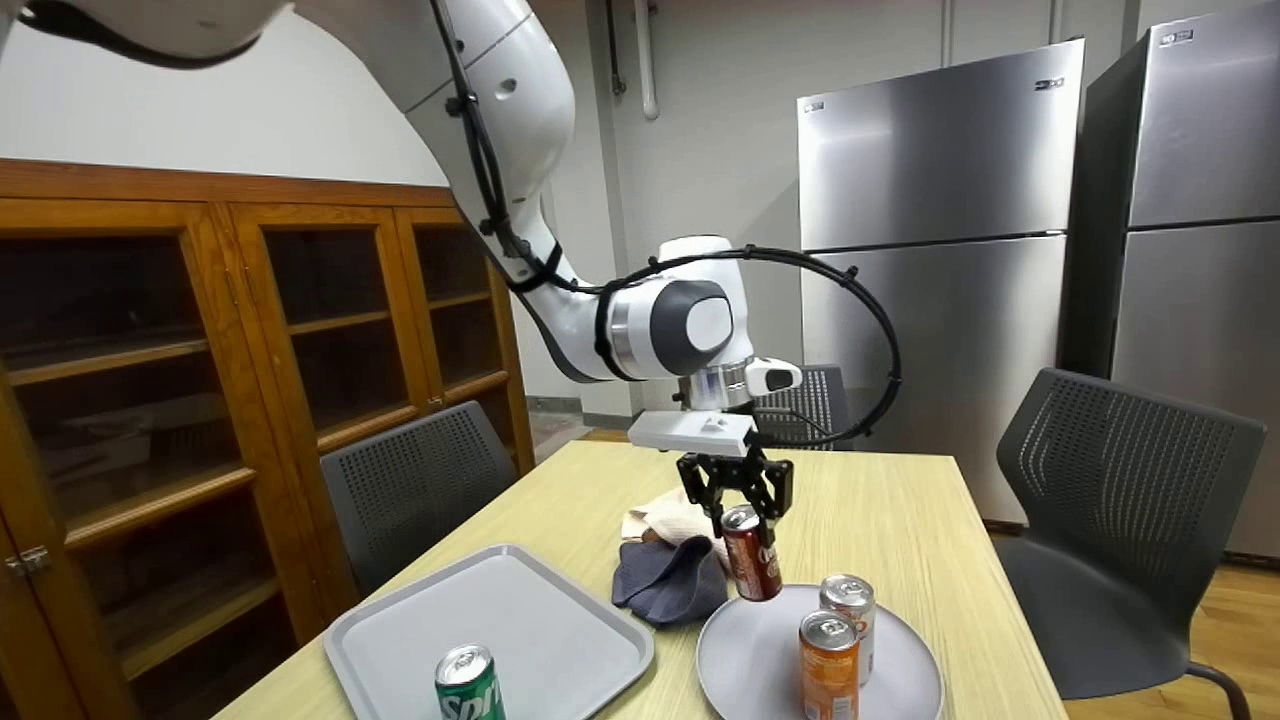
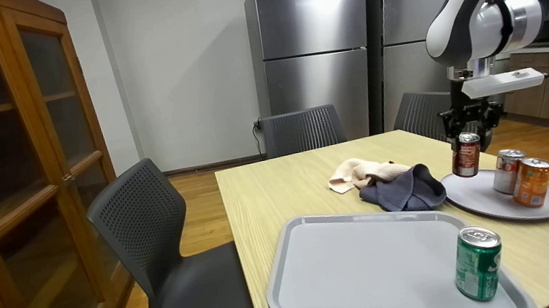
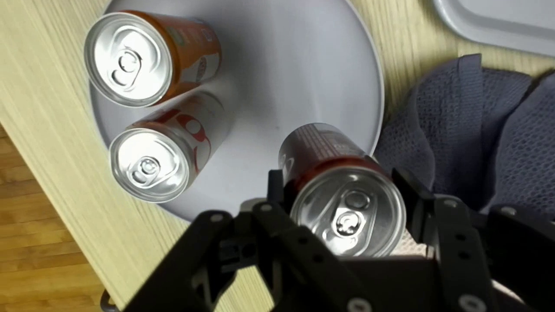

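The pincer clasps a dark red can around its upper part, one finger on either side, spread to the can's width. By the look of things the pick-up is done: the can seems raised above the plate, near its rim, its lid showing larger in the wrist view than those of its neighbours. Setting it down and letting it go are not yet done.

The pale tabletop carries the rest. Largest on it is the shallow grey tray, which holds one can. Next is that round grey plate, with two cans standing on it. Just beside the plate lies a dark cloth, bunched against a pale cloth.

Smallest are the cans: the green can stands upright in the tray, near its edge; on the plate, the orange can and the silver-and-red can stand upright side by side, and whether they touch I cannot tell.
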Robot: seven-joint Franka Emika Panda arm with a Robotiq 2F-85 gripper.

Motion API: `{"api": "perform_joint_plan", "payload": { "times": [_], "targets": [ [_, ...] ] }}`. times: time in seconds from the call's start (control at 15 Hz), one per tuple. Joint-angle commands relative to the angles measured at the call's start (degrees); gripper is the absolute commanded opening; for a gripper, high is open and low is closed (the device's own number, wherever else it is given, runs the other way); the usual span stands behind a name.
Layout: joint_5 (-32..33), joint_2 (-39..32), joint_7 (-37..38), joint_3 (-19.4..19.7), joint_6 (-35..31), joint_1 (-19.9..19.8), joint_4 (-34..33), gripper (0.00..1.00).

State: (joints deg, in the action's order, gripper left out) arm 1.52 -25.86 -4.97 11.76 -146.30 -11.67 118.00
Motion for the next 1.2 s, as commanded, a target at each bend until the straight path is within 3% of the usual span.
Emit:
{"api": "perform_joint_plan", "payload": {
  "times": [0.0, 0.6, 1.13],
  "targets": [
    [-1.4, -6.1, 2.0, -0.5, 5.0, -1.9, -9.1, 0.38],
    [-2.9, -15.4, 2.7, -1.1, 11.4, -3.9, -21.1, 0.38],
    [-4.7, -16.7, 2.0, -2.1, 14.5, -4.8, -23.1, 0.38]
  ]
}}
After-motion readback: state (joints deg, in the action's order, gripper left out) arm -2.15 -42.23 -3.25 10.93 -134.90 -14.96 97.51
